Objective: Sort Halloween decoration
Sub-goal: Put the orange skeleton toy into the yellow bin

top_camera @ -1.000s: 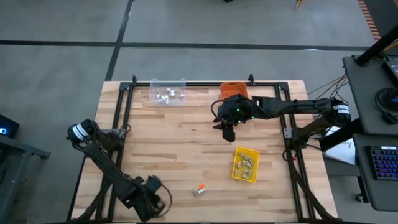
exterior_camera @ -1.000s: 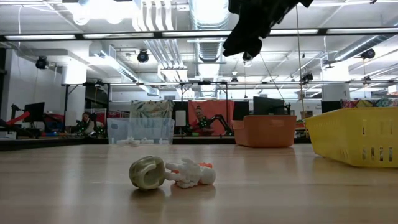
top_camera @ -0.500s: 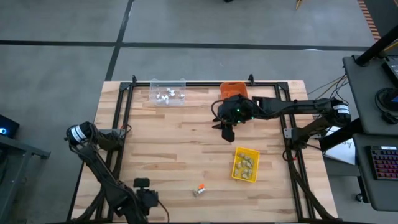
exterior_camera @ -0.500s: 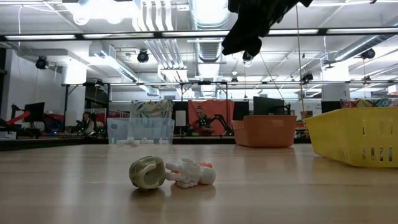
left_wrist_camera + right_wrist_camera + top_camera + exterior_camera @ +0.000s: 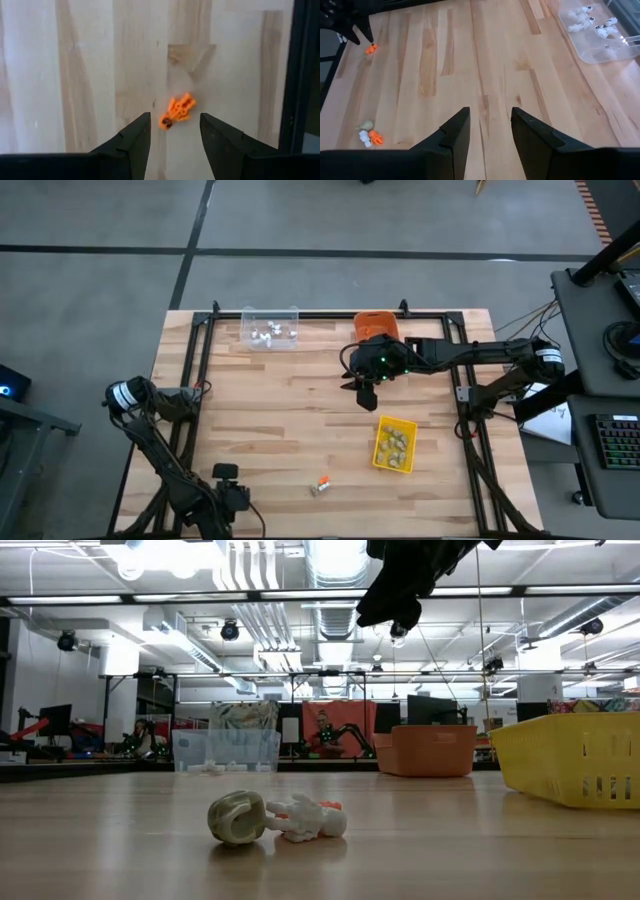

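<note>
Left wrist view shows the left gripper (image 5: 172, 131) with its 2 fingers spread and nothing between them, poised over a small orange trinket (image 5: 177, 111) that lies on the wooden table (image 5: 75, 75) just ahead of the fingertips, near the table's front left corner. To take it cleanly, I judge the gripper should centre on the trinket so one finger lands on each side, come straight down, and close only once the tips reach the wood, since so small and light a piece could skid away from a glancing touch. The right gripper (image 5: 365, 392) hangs mid-table, fingers apart and empty, near the orange bin (image 5: 375, 322). A second cluster, a tan-grey piece (image 5: 236, 817) touching a white and orange one (image 5: 308, 817), lies near the front edge, between the left gripper and the yellow bin (image 5: 395, 444). The clear bin (image 5: 270, 328) holds white pieces.
</note>
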{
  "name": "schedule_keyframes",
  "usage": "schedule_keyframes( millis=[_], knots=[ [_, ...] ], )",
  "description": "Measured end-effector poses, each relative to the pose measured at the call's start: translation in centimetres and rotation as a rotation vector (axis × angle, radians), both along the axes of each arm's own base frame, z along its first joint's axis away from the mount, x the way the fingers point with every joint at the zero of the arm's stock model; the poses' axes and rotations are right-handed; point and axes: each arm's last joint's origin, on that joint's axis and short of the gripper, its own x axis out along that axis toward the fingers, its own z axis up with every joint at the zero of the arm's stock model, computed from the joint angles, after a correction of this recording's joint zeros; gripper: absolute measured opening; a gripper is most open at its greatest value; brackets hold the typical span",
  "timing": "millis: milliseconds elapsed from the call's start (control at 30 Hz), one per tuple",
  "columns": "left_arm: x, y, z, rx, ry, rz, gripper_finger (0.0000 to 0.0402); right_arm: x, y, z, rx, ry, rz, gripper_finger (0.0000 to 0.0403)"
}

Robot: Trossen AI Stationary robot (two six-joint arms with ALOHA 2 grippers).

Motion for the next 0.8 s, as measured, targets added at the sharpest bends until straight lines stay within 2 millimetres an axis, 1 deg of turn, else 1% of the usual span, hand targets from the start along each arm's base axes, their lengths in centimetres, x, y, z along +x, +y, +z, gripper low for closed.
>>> schedule_keyframes(
  millis=[367, 567, 800],
  knots=[
    [-0.3, 0.5, -1.4, 0.006, -0.001, -0.032, 0.0152, 0.0, 0.0, 0.0, 0.003, 0.000, -0.002, 0.0134],
    [-0.3, 0.6, -1.5, 0.030, -0.023, -0.064, 0.0152, 0.0, 0.0, 0.0, 0.005, 0.000, -0.004, 0.0134],
    [-0.2, 0.5, -1.5, 0.011, -0.036, -0.067, 0.0152, 0.0, 0.0, 0.0, 0.005, -0.002, -0.004, 0.0134]
  ],
)
